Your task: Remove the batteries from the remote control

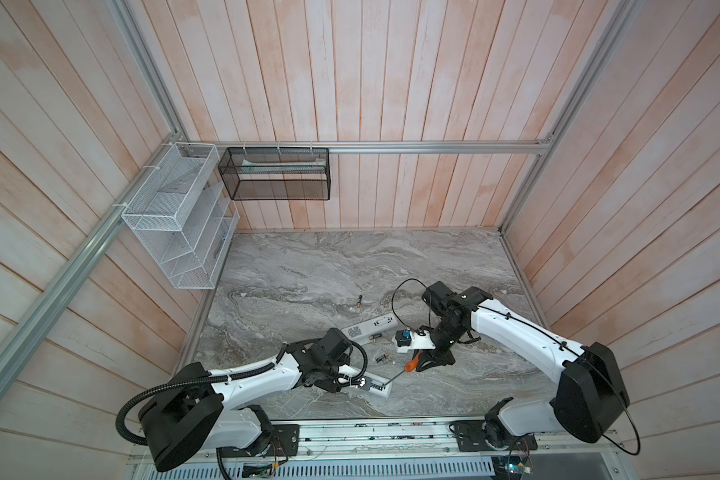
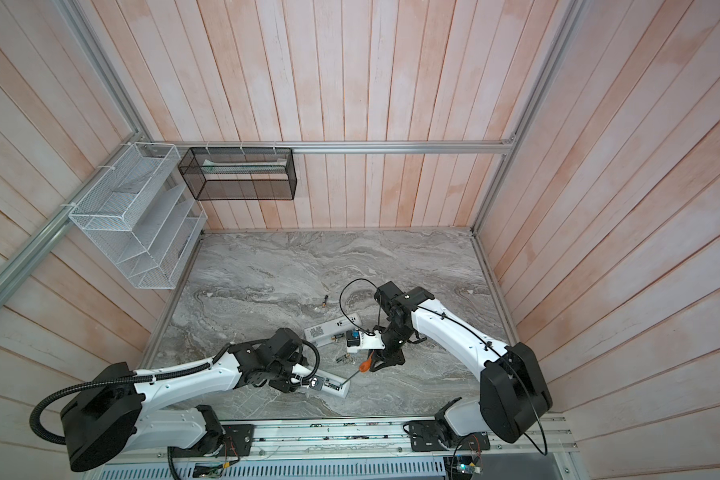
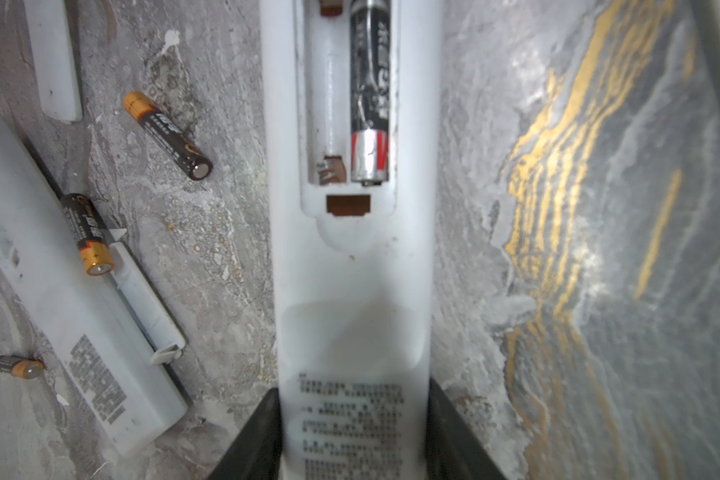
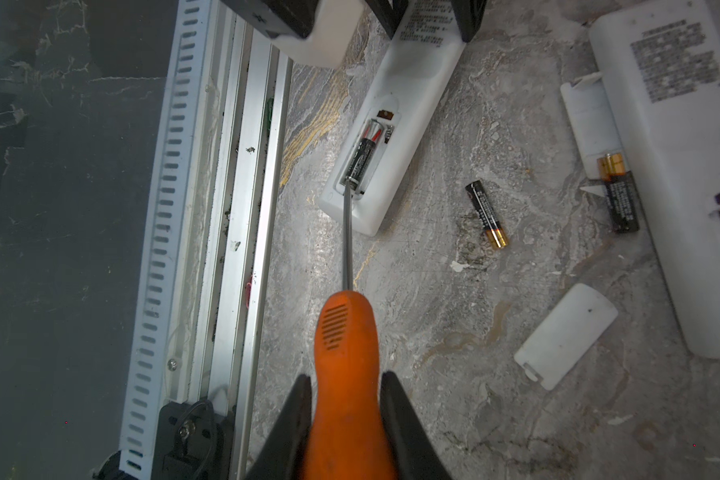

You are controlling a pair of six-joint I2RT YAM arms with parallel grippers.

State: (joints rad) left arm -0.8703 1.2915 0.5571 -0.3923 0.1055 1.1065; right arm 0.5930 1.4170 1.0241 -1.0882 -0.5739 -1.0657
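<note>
One dark slim battery (image 3: 370, 83) with a silver-and-red end lies in the open compartment of a slim white plastic remote control (image 3: 352, 291). The left arm's fingers (image 3: 254, 440) pinch the remote by its printed end on the grey marbled table (image 3: 516, 124). The right arm's fingers (image 4: 292, 424) clamp an orange-handled screwdriver (image 4: 346, 353), its metal tip at that battery's end. Three loose black-and-gold batteries (image 3: 167, 135) lie nearby, one against a second white remote (image 3: 59, 332).
</note>
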